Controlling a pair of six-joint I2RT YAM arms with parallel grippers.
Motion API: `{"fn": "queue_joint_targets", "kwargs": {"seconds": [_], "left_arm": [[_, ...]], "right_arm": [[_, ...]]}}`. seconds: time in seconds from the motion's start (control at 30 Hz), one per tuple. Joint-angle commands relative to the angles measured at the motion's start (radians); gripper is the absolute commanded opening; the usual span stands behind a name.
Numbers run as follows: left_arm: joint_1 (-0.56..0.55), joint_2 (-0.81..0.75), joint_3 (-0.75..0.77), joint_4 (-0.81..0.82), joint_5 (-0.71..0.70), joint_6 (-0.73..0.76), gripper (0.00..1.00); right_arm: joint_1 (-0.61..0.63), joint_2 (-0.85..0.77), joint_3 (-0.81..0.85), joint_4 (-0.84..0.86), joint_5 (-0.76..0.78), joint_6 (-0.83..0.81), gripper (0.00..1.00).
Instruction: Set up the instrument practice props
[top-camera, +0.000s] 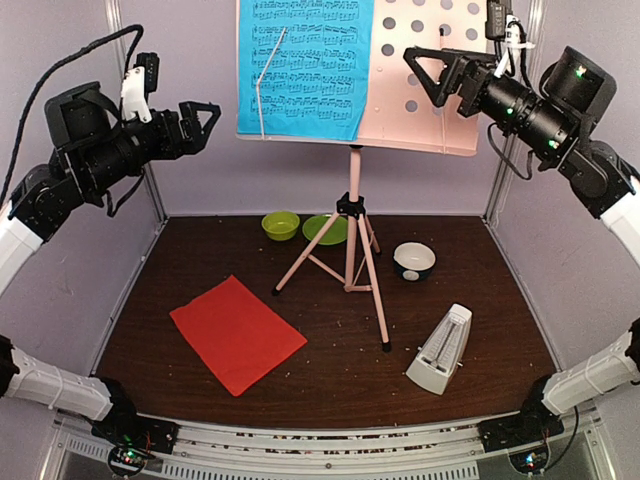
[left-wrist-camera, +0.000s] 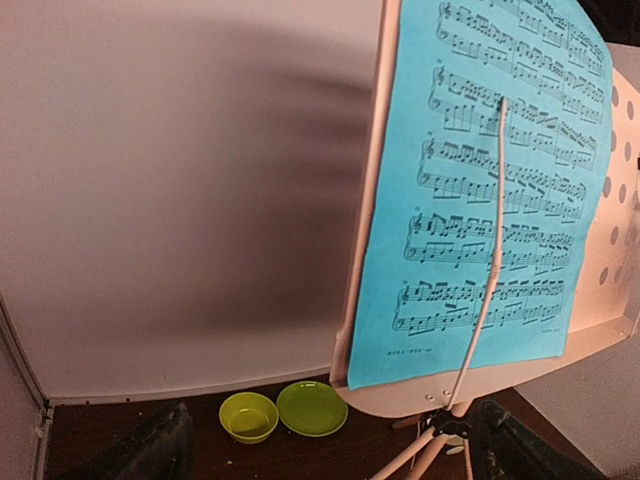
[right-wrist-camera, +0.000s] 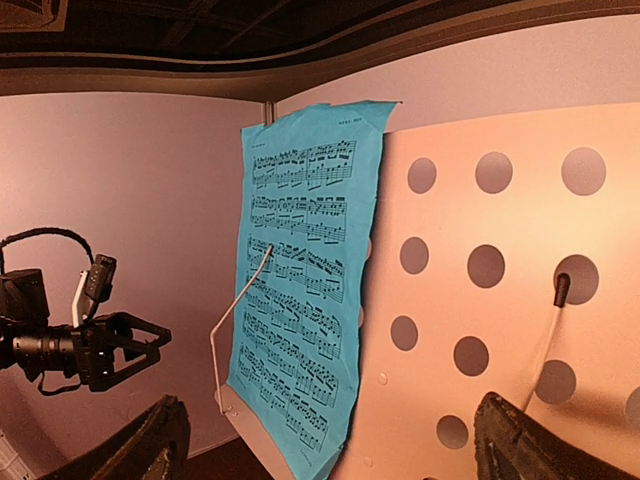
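The pale pink music stand rises on its tripod at the back middle of the table. The blue sheet rests on the left half of its perforated desk, under a thin wire holder. The red sheet lies flat on the table at front left. A cream metronome stands at front right. My left gripper hangs open and empty, left of the blue sheet. My right gripper is open and empty in front of the desk's bare right half.
A green bowl and a green plate sit behind the tripod legs, and a white-and-dark bowl to their right. Pale walls close the table on three sides. Small crumbs dot the dark tabletop.
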Motion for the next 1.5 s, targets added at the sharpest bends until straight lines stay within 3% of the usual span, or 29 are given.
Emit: {"fn": "queue_joint_targets", "kwargs": {"seconds": [0.0, 0.33, 0.53, 0.73, 0.87, 1.07, 1.23, 1.47], "left_arm": [[0.047, -0.04, -0.07, -0.076, 0.023, -0.133, 0.98], [0.193, -0.075, -0.246, -0.154, 0.176, -0.33, 0.98], [0.337, -0.097, -0.423, -0.179, 0.347, -0.445, 0.98], [0.441, -0.108, -0.56, -0.281, 0.367, -0.446, 0.98], [0.586, -0.115, -0.682, -0.309, 0.437, -0.448, 0.98], [0.776, -0.11, -0.914, -0.145, 0.595, -0.492, 0.98], [0.856, -0.088, -1.007, 0.001, 0.616, -0.491, 0.98], [0.956, 0.044, -1.109, 0.263, 0.753, -0.488, 0.98]], "right_arm": [[0.0, -0.054, -0.021, -0.019, 0.027, 0.027, 1.0], [0.011, -0.157, -0.085, -0.165, 0.021, 0.038, 1.0], [0.076, -0.23, -0.16, -0.316, 0.002, 0.006, 1.0], [0.179, -0.302, -0.273, -0.434, 0.001, -0.003, 0.98], [0.233, -0.352, -0.392, -0.429, 0.013, 0.052, 0.97], [0.274, -0.386, -0.549, -0.365, 0.02, 0.125, 0.95], [0.281, -0.4, -0.596, -0.315, 0.031, 0.152, 0.95], [0.281, -0.402, -0.599, -0.314, 0.043, 0.148, 0.95]]}}
